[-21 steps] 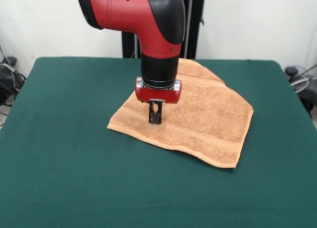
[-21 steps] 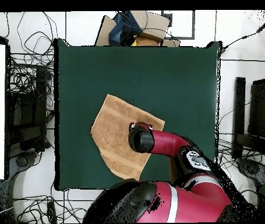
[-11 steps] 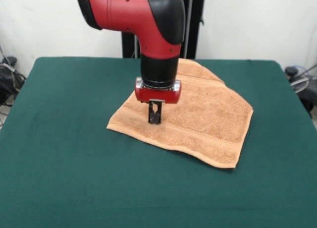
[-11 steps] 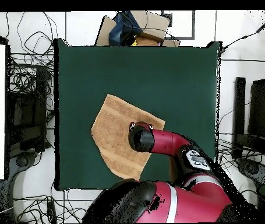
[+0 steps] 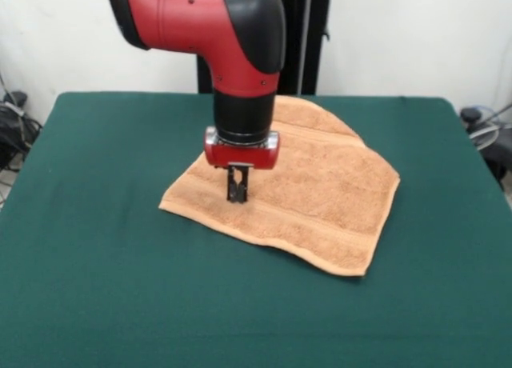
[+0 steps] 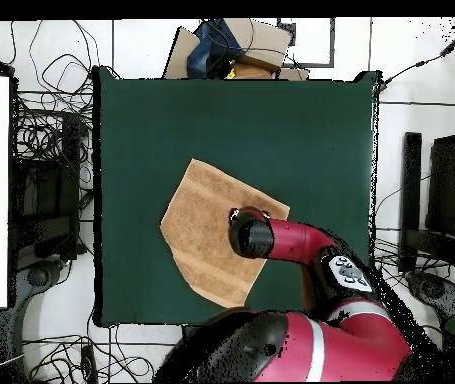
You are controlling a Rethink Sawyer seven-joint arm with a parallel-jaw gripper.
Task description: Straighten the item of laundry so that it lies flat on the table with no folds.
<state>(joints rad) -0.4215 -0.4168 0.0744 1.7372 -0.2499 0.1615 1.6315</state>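
The item of laundry [image 5: 320,192], a light orange-tan towel, lies on the green table [image 5: 96,264] a little behind the middle. Its far right corner looks folded over, giving a slanted edge there. A slight ripple lifts the near edge. My gripper [image 5: 238,197] points straight down onto the towel's left part, fingers together and pinching the cloth. From overhead the towel [image 6: 201,225] shows left of the arm's wrist [image 6: 251,235], which hides the gripper.
Green cloth extends widely around the towel on all sides but the back. Cables [image 6: 46,130] and dark equipment [image 6: 441,210] lie off the table's sides. A cardboard box [image 6: 236,50] sits beyond one edge. A black column [image 5: 308,36] stands behind the table.
The gripper has shifted left in the front view, and the towel has slid left with it. In the overhead view both moved slightly right.
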